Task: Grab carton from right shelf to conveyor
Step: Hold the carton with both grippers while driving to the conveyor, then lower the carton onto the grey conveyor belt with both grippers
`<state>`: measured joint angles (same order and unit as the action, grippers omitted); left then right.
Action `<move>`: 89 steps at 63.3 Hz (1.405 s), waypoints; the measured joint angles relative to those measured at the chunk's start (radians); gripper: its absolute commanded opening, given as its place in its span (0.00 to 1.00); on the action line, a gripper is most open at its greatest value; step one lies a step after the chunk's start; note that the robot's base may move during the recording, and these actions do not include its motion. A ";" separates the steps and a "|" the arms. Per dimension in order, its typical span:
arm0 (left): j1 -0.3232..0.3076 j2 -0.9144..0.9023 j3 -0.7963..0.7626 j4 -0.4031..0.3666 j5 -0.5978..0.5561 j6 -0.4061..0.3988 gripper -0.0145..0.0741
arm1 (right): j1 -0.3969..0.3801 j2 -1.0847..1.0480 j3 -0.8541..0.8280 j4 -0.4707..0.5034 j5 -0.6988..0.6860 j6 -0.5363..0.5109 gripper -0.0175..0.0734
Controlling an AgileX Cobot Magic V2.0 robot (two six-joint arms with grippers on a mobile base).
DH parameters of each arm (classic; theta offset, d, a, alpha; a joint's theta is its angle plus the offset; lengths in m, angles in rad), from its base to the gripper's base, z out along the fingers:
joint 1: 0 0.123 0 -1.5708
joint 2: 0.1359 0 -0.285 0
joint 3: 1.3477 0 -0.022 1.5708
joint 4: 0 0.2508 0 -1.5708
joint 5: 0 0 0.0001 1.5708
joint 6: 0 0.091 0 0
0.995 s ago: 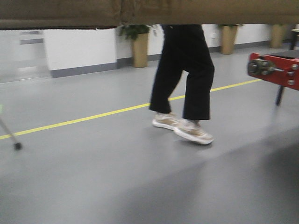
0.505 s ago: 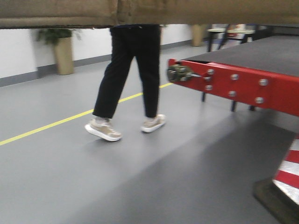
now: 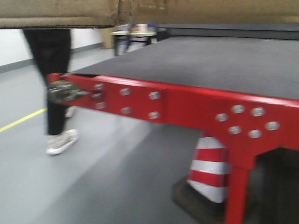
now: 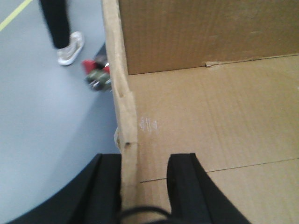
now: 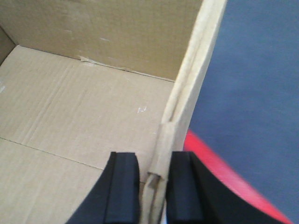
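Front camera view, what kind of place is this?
Likely a warehouse or logistics hall: a red-framed conveyor, a smooth grey floor with a yellow line, and a red-and-white cone by its leg.

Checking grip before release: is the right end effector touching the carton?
Touching. Right wrist view shows the right end effector clamping the carton wall from both sides.

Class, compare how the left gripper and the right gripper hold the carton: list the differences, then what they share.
The left gripper straddles the left wall of the carton; the right gripper straddles its right wall. Beyond the left gripper lies mostly grey floor; beyond the right gripper lies the conveyor, dark belt with red edge. Shared: both have black fingers, one inside the carton, one outside, cardboard wall between.
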<state>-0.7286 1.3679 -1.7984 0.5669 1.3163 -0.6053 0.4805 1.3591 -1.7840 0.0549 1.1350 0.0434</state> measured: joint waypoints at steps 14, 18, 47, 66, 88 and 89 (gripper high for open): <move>0.000 0.000 0.000 0.008 0.000 0.000 0.14 | 0.000 0.000 0.000 0.000 0.000 0.000 0.13; -0.002 0.000 0.000 0.015 0.000 0.000 0.14 | 0.000 0.000 0.000 0.000 -0.001 0.000 0.13; -0.008 0.000 0.000 0.087 -0.012 0.000 0.14 | 0.001 0.000 0.000 0.004 -0.022 0.000 0.13; -0.008 0.000 0.000 0.122 -0.020 0.000 0.14 | 0.001 0.000 0.000 0.008 -0.032 0.000 0.13; -0.010 0.000 0.000 0.127 -0.020 0.000 0.14 | 0.001 0.000 0.000 0.010 -0.033 0.000 0.13; -0.010 0.000 0.000 0.127 -0.020 0.000 0.14 | 0.001 0.000 0.000 0.010 -0.033 0.000 0.13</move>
<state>-0.7387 1.3679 -1.7984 0.6935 1.2963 -0.6053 0.4814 1.3591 -1.7840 0.0649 1.1023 0.0434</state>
